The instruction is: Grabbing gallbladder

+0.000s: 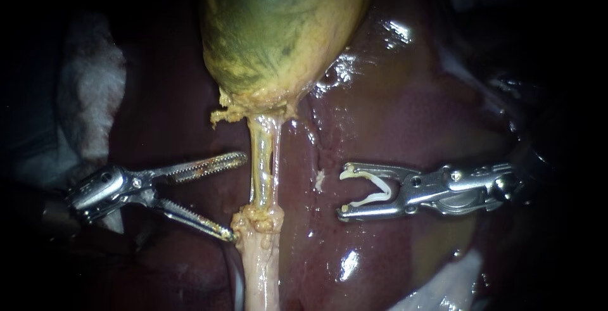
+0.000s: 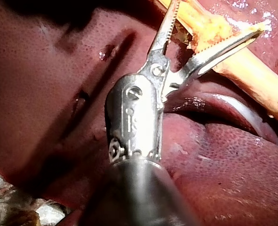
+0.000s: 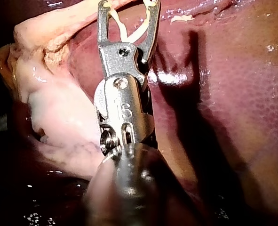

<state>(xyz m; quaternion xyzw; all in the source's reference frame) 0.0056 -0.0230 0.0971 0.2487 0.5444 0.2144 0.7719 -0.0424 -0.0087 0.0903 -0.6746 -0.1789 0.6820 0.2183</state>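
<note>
Two left instrument [image 1: 237, 196] jaws gape wide beside the tube [image 1: 263, 159], holding nothing. The right instrument [image 1: 343, 192] jaws seem to grip a white clip [image 1: 384, 190].

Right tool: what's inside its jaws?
A white clip, legs spread, sits between the right tool's jaws, touching both. No tissue is inside it. The liver lies behind; the patch under the tool is hidden.

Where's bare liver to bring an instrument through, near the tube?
Bare liver lies free, bordered by the gallbladder and the right instrument, whose jaws hold a clip. It is crowded at the tube, where the left instrument sits open beside it.
</note>
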